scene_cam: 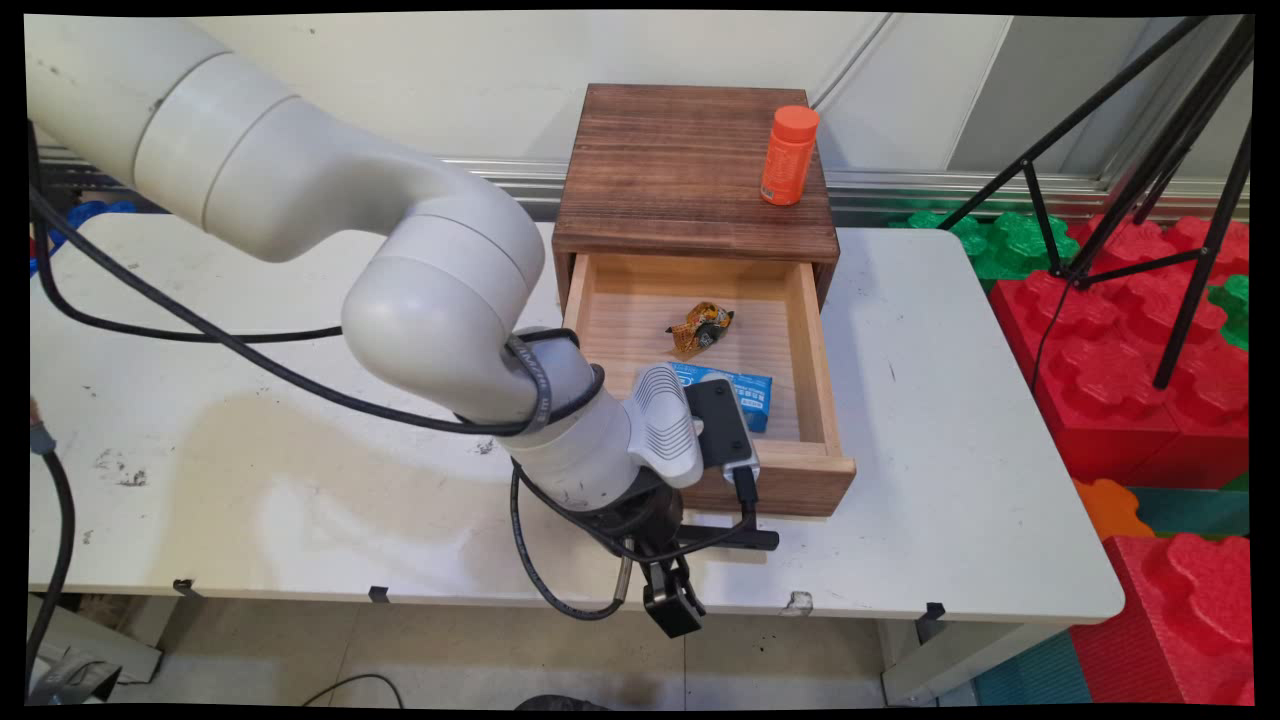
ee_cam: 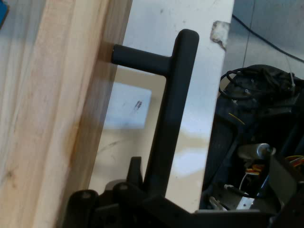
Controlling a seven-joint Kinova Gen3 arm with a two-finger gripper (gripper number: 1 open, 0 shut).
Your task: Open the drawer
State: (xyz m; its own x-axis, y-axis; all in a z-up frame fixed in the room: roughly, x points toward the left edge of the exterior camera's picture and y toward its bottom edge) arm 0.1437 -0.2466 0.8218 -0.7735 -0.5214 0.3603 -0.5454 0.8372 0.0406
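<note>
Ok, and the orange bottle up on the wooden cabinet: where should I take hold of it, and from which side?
Probably the orange bottle by its straight round body, just below the cap, coming in level from the table's near side. It stands upright near the right edge of the cabinet top, with nothing beside it to crowd the approach.

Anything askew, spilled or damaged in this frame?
Nothing spilled or broken. The drawer of the wooden box stands pulled out, holding a crumpled gold wrapper and a blue packet. An orange bottle stands upright on top. The gripper is at the drawer's black handle.
</note>
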